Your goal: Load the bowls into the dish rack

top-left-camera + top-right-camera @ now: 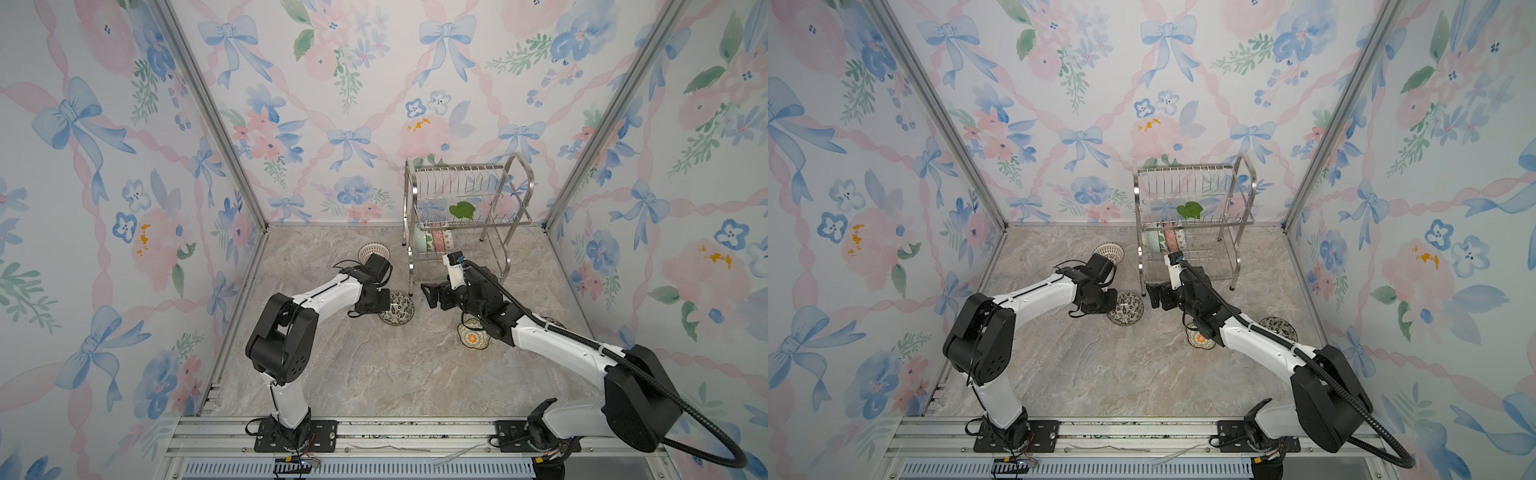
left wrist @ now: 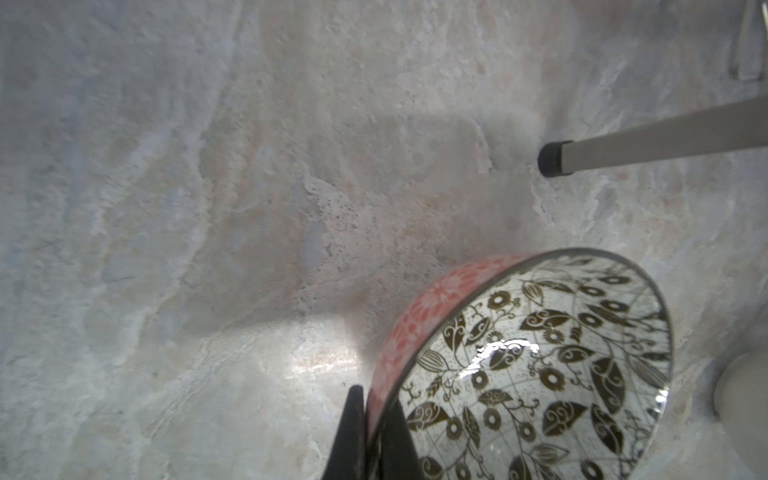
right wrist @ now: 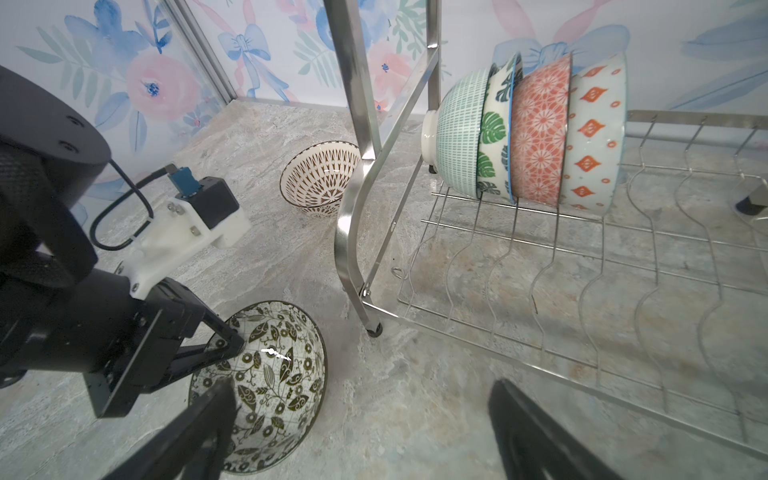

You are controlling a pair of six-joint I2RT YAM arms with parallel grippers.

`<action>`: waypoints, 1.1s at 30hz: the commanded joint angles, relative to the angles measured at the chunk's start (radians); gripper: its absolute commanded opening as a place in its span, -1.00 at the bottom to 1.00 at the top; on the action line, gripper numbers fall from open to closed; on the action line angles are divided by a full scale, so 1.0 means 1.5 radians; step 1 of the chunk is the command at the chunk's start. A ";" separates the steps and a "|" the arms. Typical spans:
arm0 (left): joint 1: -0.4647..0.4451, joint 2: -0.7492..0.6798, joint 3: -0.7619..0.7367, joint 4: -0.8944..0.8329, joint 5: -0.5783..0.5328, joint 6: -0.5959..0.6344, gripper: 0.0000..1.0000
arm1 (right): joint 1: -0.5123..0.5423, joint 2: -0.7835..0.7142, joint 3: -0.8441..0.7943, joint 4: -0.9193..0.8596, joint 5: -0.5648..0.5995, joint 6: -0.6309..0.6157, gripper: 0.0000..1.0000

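Gripping floral bowl rim with left claw, holding right claw apart beside rack; brown bowl behind, four bowls racked.

The dish rack, a shiny two-tier steel wire frame, stands at the back right of the worktop. Four bowls stand on edge in a row on its lower tier: a mint grid bowl, a green leaf bowl, a red lattice bowl and an orange diamond bowl. A big-leaf bowl sits on the upper tier. Four more bowls are on the worktop. A brown-patterned bowl stands upright left of the rack. A dark floral bowl, red outside, has its rim pinched in the left claw. Nearer the front are a scalloped yellow-orange bowl and a second floral bowl.
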 commanded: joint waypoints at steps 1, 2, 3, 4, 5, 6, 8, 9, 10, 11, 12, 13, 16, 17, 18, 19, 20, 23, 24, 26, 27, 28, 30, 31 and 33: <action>-0.009 0.001 0.020 0.004 0.010 -0.009 -1.00 | -0.004 0.001 0.004 -0.014 0.003 -0.005 0.93; -0.010 -0.001 0.019 0.004 0.012 -0.009 -1.00 | -0.002 0.001 0.005 -0.016 0.006 -0.007 0.93; -0.010 -0.001 0.018 0.004 0.012 -0.009 -1.00 | -0.001 0.000 0.004 -0.015 0.009 -0.008 0.93; -0.011 -0.005 0.019 0.004 0.012 -0.006 -1.00 | -0.001 0.000 0.002 -0.013 0.010 -0.009 0.93; -0.012 -0.007 0.019 0.004 0.013 -0.004 -0.93 | -0.001 0.002 0.003 -0.013 0.012 -0.009 0.93; -0.012 -0.010 0.020 0.004 0.012 -0.001 -0.87 | -0.001 0.005 0.007 -0.017 0.012 -0.009 0.93; -0.012 -0.013 0.020 0.004 0.011 0.002 -0.86 | 0.001 0.008 0.013 -0.027 0.012 -0.006 0.93; -0.012 -0.015 0.020 0.004 0.011 0.003 -0.84 | 0.005 0.009 0.018 -0.034 0.011 -0.004 0.93; -0.012 -0.017 0.020 0.004 0.010 0.003 -0.75 | 0.008 0.009 0.022 -0.043 0.011 -0.006 0.93; -0.012 -0.018 0.020 0.004 0.008 0.004 -0.62 | 0.014 0.008 0.027 -0.054 0.016 -0.013 0.93; -0.013 -0.018 0.021 0.004 0.008 0.004 -0.59 | 0.021 0.009 0.031 -0.064 0.024 -0.019 0.93; -0.012 -0.017 0.021 0.004 0.006 0.007 -0.58 | 0.026 0.009 0.034 -0.073 0.028 -0.024 0.93; -0.013 -0.016 0.024 0.004 0.004 0.011 -0.39 | 0.032 0.013 0.044 -0.094 0.039 -0.031 0.93; -0.012 -0.015 0.025 0.005 0.004 0.011 -0.26 | 0.033 0.013 0.047 -0.098 0.040 -0.032 0.93; -0.011 -0.015 0.026 0.005 0.006 0.011 -0.20 | 0.034 0.014 0.050 -0.105 0.041 -0.033 0.93; -0.010 -0.015 0.029 0.005 0.009 0.013 -0.13 | 0.035 0.013 0.052 -0.111 0.044 -0.034 0.93; -0.010 -0.018 0.030 0.005 0.010 0.014 -0.03 | 0.037 0.012 0.055 -0.119 0.048 -0.039 0.93; -0.003 -0.029 0.033 0.005 0.010 0.016 0.25 | 0.040 0.006 0.059 -0.134 0.060 -0.047 0.93; 0.002 -0.036 0.032 0.004 0.011 0.017 0.30 | 0.040 0.005 0.063 -0.140 0.063 -0.050 0.93; 0.015 -0.052 0.028 0.005 0.015 0.018 0.44 | 0.043 0.008 0.074 -0.156 0.063 -0.055 0.93; 0.022 -0.061 0.025 0.005 0.017 0.020 0.47 | 0.047 0.009 0.079 -0.162 0.064 -0.060 0.93; 0.030 -0.069 0.022 0.005 0.018 0.021 0.54 | 0.048 0.011 0.083 -0.165 0.066 -0.063 0.93; 0.051 -0.085 0.016 0.005 0.023 0.022 0.59 | 0.053 0.017 0.091 -0.170 0.064 -0.064 0.93; 0.060 -0.089 0.013 0.005 0.027 0.022 0.60 | 0.054 0.020 0.095 -0.172 0.064 -0.063 0.93; 0.087 -0.109 0.004 0.005 0.039 0.022 0.62 | 0.063 0.030 0.108 -0.176 0.062 -0.065 0.93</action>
